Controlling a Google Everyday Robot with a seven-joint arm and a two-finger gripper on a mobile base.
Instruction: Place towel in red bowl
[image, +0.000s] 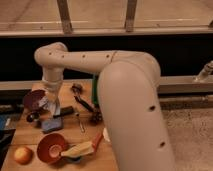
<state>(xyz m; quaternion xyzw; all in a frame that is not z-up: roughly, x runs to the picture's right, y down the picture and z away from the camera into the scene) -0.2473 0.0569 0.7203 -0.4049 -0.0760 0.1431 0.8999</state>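
- Jaws of the gripper (52, 98) are closed tight on the towel (47, 102), a pale crumpled wad bunched at the fingertips above the left half of the wooden table (87, 132).
- Nearest the camera, the red bowl (50, 146) sits by the table's front edge, with an orange fruit (22, 155) to its left and a yellow object (79, 149) reaching its right side.
- Just behind the bowl lies the blue sponge (51, 124), between bowl and gripper.
- Farther back, the towel hangs beside the maroon bowl (33, 99), not over the red one.
- By this layout, the red bowl lies straight toward the camera from the jaws, past the sponge, so the carry should run that way before any release.
- Farthest off, a green tray (94, 87) shows behind the arm.
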